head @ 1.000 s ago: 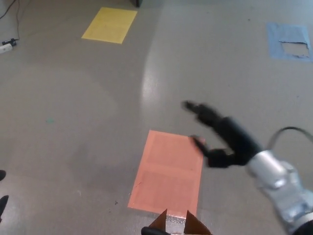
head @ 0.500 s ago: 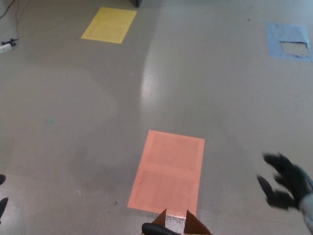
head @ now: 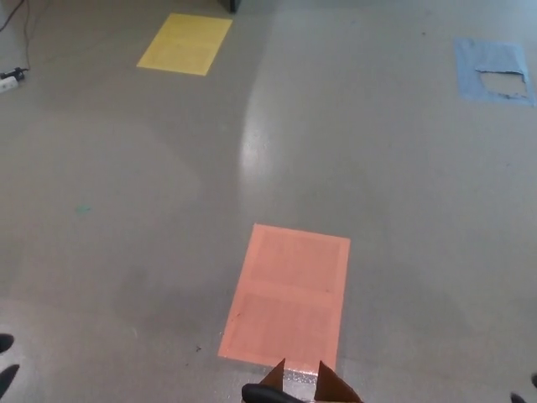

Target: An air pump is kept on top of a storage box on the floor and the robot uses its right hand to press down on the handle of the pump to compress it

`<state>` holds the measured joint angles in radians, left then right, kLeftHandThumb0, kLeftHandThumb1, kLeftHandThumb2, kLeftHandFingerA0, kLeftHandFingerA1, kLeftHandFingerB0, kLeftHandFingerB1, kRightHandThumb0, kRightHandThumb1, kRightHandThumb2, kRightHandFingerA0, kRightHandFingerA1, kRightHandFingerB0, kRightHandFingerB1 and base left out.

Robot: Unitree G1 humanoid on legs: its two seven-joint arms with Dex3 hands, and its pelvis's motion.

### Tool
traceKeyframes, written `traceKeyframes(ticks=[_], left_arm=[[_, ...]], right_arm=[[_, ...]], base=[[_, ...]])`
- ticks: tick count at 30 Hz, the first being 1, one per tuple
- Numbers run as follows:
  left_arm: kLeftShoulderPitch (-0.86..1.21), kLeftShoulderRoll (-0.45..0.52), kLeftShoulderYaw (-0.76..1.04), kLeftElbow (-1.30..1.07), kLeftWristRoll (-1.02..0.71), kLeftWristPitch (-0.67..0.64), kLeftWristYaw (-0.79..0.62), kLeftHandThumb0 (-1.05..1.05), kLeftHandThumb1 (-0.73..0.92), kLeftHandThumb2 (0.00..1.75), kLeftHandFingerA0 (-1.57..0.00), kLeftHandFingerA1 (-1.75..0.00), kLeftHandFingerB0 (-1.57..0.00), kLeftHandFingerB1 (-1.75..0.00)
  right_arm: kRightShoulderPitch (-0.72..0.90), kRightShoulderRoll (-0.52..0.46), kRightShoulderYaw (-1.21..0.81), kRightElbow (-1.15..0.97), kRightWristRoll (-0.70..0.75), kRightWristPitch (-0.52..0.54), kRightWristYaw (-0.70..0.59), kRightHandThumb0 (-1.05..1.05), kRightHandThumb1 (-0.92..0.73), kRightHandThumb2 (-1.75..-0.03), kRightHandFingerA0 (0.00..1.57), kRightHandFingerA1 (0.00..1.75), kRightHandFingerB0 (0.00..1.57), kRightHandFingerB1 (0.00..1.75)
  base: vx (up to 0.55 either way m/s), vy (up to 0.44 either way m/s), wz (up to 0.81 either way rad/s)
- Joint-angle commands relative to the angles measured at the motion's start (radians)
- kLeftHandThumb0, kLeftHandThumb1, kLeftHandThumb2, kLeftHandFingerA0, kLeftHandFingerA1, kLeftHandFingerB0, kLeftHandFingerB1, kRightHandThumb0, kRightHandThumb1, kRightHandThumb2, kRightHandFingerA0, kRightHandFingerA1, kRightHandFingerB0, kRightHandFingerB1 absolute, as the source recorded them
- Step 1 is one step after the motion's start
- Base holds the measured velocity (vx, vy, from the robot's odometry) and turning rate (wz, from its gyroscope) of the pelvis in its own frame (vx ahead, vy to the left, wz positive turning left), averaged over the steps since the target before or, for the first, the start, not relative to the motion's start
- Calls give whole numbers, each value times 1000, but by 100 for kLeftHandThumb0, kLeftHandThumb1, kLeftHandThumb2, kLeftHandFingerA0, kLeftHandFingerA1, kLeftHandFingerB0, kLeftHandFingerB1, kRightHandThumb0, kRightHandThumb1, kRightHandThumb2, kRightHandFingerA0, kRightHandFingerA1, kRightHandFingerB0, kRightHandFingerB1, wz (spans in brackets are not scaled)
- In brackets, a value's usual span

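Head view. Mostly bare grey floor [head: 377, 168], with an orange patch [head: 289, 294] in the lower middle, a yellow patch [head: 185, 44] far up on the left and a torn blue patch [head: 495, 71] far up on the right.

At the very bottom edge, just below the orange patch: two brown flaps of the box [head: 331, 388], a sliver of silver between them, and a dark rounded piece just beside the left flap, probably the pump [head: 267, 393] handle (too cropped to be sure). Nothing more of pump or box to be seen; no telling whether the handle stands raised or pressed.

Right hand [head: 513, 397]: only dark specks in the bottom right corner, well apart from the box. Cannot tell how far open, nor whether anything is held, though nothing visibly is. Left hand: only dark fingertips at the lower left edge.

Step in hand, as a judgement: none of the pressing under way, with nothing resting on the handle. Either before the reach or between strokes; not decidable from here.

Next move, likely: bring the right hand in over the box, settle it squarely on the handle, then push straight down. Calls for a centred, vertical push, since an off-axis one could tip the pump on the box flaps. Also worth tilting the view lower first, with the target so near the edge.
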<state>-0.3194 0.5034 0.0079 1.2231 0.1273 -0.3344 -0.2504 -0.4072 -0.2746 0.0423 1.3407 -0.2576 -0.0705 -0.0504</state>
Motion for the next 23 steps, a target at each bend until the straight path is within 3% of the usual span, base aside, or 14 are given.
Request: traceKeyframes(ticks=[1, 10, 23], left_arm=[[20, 3, -14, -8, 21, 7, 27, -58, 92, 68, -25, -34, -18, -29], [20, 11, -29, -11, 32, 16, 30, -56, 90, 67, -26, -33, -21, -29], [15, 20, -47, -7, 47, 30, 34, -57, 87, 66, -26, -33, -20, -29]], right_arm=[[24, -26, 10, 10, -11, 46, 15, -78, -79, -106, 8, 34, 7, 23], [24, -20, -2, 11, -1, 55, 48, -81, -79, -106, 7, 24, 6, 19], [10, -13, 7, 12, -11, 88, 81, -77, -76, -103, 8, 31, 7, 24]], base=[[0, 0, 0], [0, 0, 0], [0, 0, 0]])
